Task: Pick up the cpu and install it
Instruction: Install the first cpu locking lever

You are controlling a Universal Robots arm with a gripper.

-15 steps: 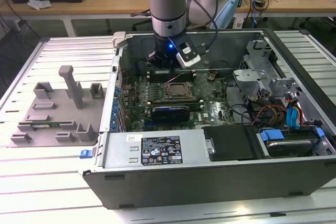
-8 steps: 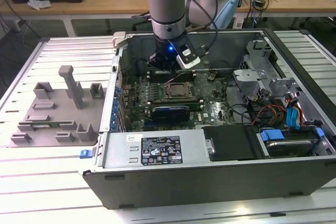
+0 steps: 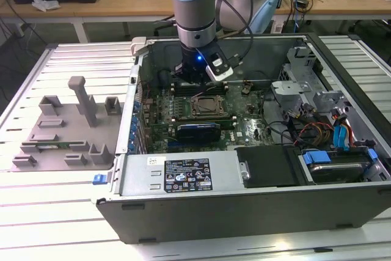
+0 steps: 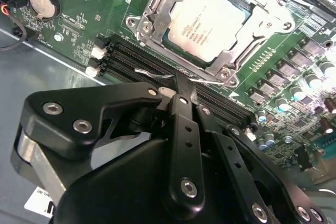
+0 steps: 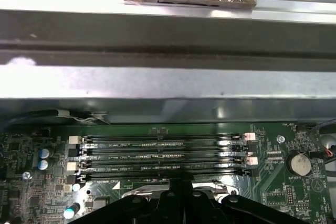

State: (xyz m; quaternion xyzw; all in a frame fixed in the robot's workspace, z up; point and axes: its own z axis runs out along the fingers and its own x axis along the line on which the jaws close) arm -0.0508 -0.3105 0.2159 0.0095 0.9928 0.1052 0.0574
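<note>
The cpu point(image 4: 210, 22) sits flat in the socket frame point(image 4: 157, 11) on the green motherboard point(image 4: 84, 3), its silvery-grey top facing up. It is square, so it has no real long axis; in the second wrist view its edges run parallel to the frame's metal sides and to the row of black memory slots point(image 4: 157, 66) beside it. A thin wire lever point(image 4: 152, 72) sticks out from the frame at a slant, over the slots.

The hand point(image 4: 184, 93) hovers just above the memory slots, close beside the socket, and its black fingers point(image 4: 185, 129) are pressed together with nothing between them. In the exterior view the arm point(image 3: 192, 4) reaches down into the open computer case point(image 3: 183, 212), the hand point(image 3: 194, 80) just behind the socket point(image 3: 209, 107). The case lies on a slatted desk point(image 3: 49, 212), with a grey parts holder point(image 3: 67, 132) to the exterior view's left.
</note>
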